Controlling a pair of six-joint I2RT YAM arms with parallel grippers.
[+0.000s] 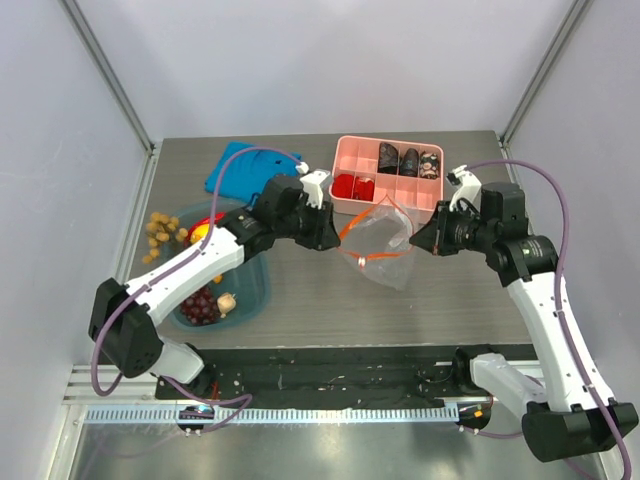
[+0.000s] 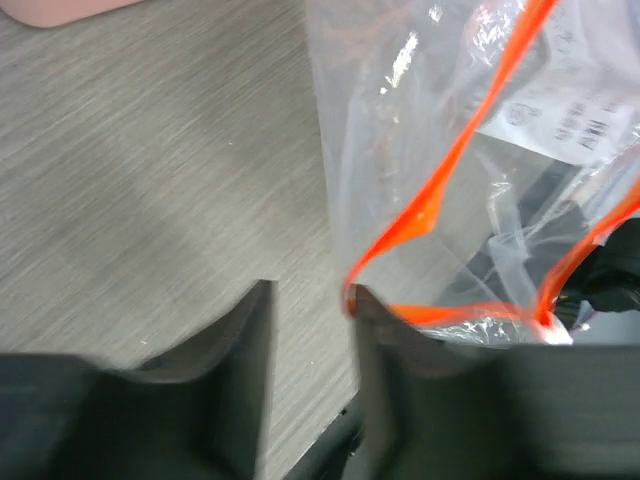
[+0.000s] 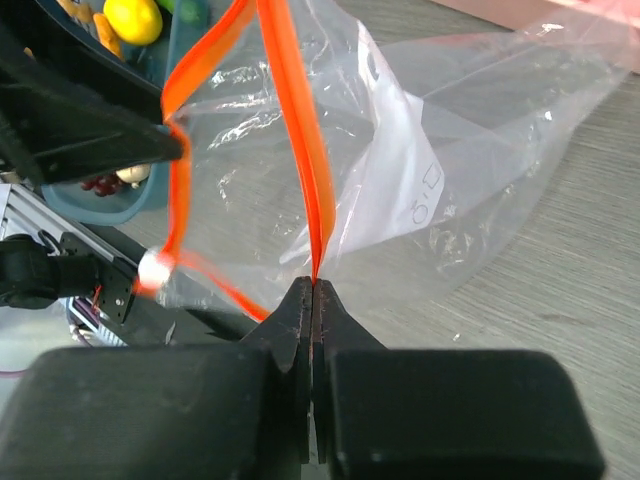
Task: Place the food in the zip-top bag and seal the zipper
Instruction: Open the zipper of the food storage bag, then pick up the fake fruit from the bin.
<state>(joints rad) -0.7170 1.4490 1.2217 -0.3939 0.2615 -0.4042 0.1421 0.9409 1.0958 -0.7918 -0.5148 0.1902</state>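
Note:
The clear zip-top bag (image 1: pixel 388 238) hangs open between my grippers, above the table. My right gripper (image 1: pixel 418 240) is shut partway along the red-orange zipper (image 3: pixel 300 130); the jaws (image 3: pixel 313 288) pinch the strip. The white slider tab (image 3: pixel 155 270) sits at one end. My left gripper (image 2: pixel 310 300) is open, and the zipper (image 2: pixel 430 205) touches the tip of its right finger (image 2: pixel 365 310). I see no food in the bag (image 2: pixel 420 120). The grape bunch (image 1: pixel 200 306), garlic bulb (image 1: pixel 227 300) and yellow pepper (image 1: pixel 206 229) lie in a teal tub (image 1: pixel 252 283). Orange pieces (image 1: pixel 160 233) lie to its left.
A pink divided box (image 1: pixel 390 158) with dark and red items stands just behind the bag. A blue cloth (image 1: pixel 235 170) lies at the back left. Grey walls close in the table on three sides.

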